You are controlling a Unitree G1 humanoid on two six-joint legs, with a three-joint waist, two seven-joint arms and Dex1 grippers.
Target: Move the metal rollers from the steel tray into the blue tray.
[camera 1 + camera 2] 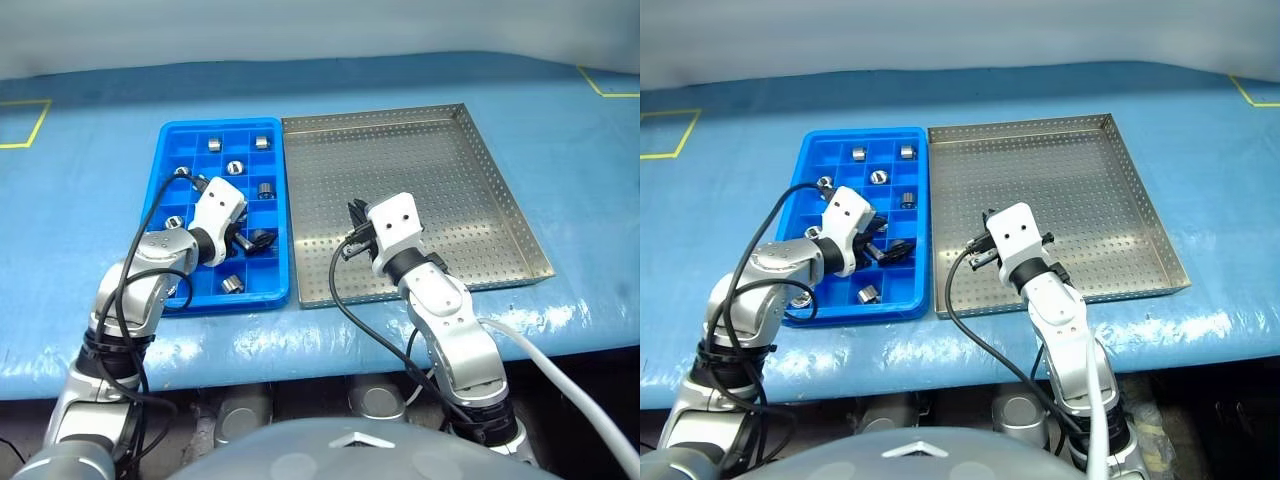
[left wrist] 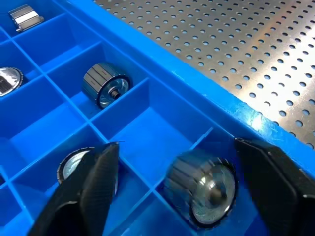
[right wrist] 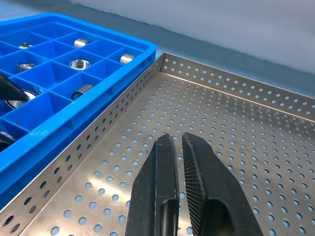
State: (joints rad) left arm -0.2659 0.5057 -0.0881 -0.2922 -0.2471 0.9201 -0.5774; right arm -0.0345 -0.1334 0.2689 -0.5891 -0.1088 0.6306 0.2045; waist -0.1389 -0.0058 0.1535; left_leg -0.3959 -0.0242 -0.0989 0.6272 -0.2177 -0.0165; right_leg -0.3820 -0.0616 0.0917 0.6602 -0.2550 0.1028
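Observation:
The blue tray lies left of the steel tray, their long sides touching. Several metal rollers rest in its compartments, among them one at the far end and one near the front. My left gripper hangs open low over the blue tray. A roller lies in a compartment between its fingers, touching neither. My right gripper is shut on nothing and hovers well above the steel tray's perforated floor, near the edge next to the blue tray.
Both trays sit on a table covered in blue. Yellow tape marks lie at the far left and the far right. The table's front edge runs just below the trays. Black cables hang from both wrists.

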